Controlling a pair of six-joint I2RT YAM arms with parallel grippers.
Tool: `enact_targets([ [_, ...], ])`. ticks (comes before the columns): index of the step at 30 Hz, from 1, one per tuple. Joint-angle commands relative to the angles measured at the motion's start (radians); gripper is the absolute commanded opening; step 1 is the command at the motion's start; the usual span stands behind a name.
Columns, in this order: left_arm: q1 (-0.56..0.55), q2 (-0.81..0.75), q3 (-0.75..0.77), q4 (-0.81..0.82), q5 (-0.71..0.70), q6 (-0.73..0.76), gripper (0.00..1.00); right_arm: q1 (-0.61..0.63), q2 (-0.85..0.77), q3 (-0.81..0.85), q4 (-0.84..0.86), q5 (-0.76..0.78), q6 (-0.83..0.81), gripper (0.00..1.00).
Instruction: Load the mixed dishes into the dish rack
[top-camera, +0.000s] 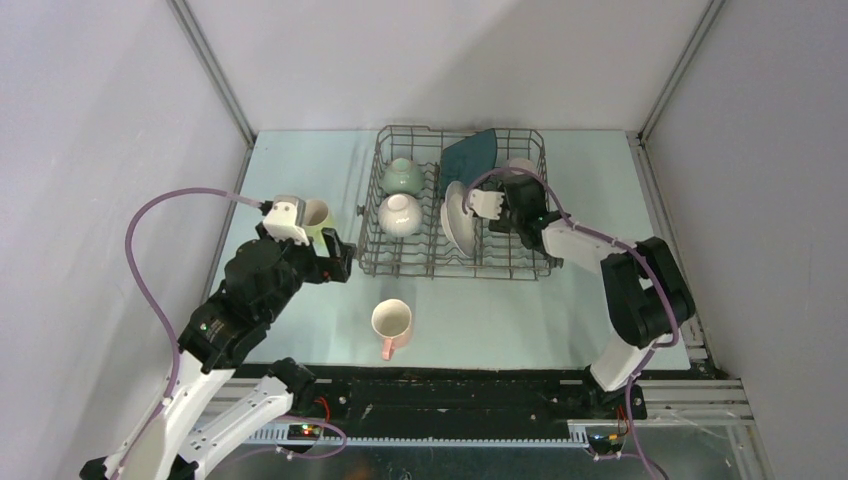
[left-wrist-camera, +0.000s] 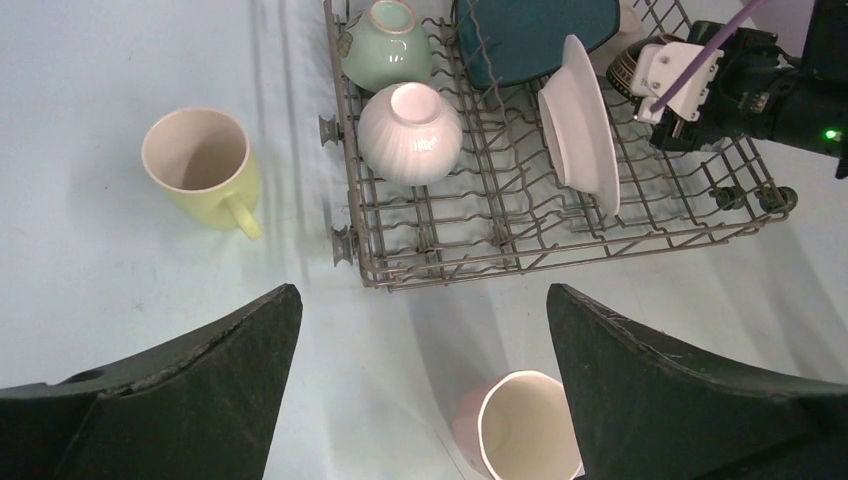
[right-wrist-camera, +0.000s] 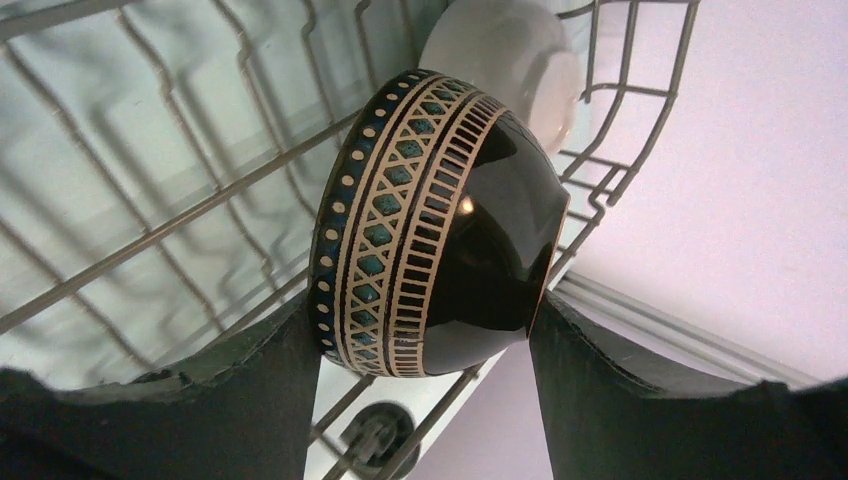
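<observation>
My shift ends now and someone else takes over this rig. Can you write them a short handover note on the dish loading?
Left gripper: open, empty, above the table between the two mugs.
Right gripper: fingers shut on the black patterned bowl, tilted on its side inside the right end of the dish rack, not yet released.
Done, in the rack: pale green bowl, upside-down white bowl, white round plate and dark teal plate on edge, second white bowl behind the black one.
Left: release the black bowl, then load the pale yellow-green mug and pink mug, both upright on the table.
</observation>
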Motion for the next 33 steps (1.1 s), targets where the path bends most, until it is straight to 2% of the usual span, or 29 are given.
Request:
enact_targets([
  [1, 0.003, -0.013, 0.003, 0.009, -0.034, 0.001, 1.0, -0.01, 0.049, 0.109, 0.136, 0.025, -0.069, 0.0],
  [12, 0.004, -0.012, 0.016, -0.012, -0.061, 0.019, 1.0, -0.021, 0.178, 0.157, 0.159, 0.016, -0.091, 0.0],
  [33, 0.003, -0.011, 0.025, -0.027, -0.091, 0.015, 1.0, -0.025, 0.224, 0.161, 0.02, -0.032, -0.072, 0.0],
])
